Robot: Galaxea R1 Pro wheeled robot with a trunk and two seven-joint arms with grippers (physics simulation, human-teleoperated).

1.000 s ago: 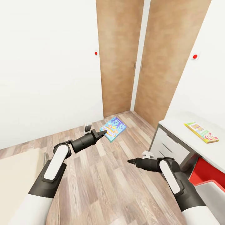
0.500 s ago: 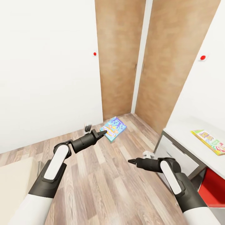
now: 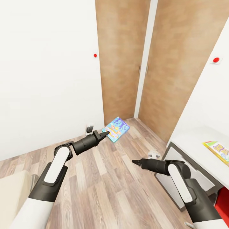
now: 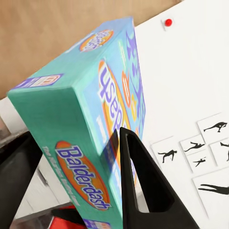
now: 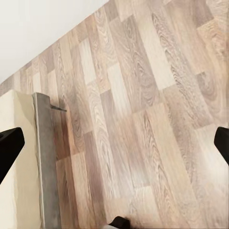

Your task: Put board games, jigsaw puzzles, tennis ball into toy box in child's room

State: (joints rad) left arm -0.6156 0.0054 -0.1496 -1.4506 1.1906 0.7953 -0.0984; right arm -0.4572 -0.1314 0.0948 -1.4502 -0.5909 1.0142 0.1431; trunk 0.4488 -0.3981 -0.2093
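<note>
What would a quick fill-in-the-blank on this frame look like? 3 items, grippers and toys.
1. The left gripper is shut on the ______ board game.
2. The right gripper holds ______; in the right wrist view its spread fingertips frame wood floor.
3. The yellow-red-green board game lies on the ______.

Missing words: Balderdash; nothing; table

White walls, two brown doors in the corner, wood-plank floor, small red wall dots, white drawer fronts under the worktop at right.
</note>
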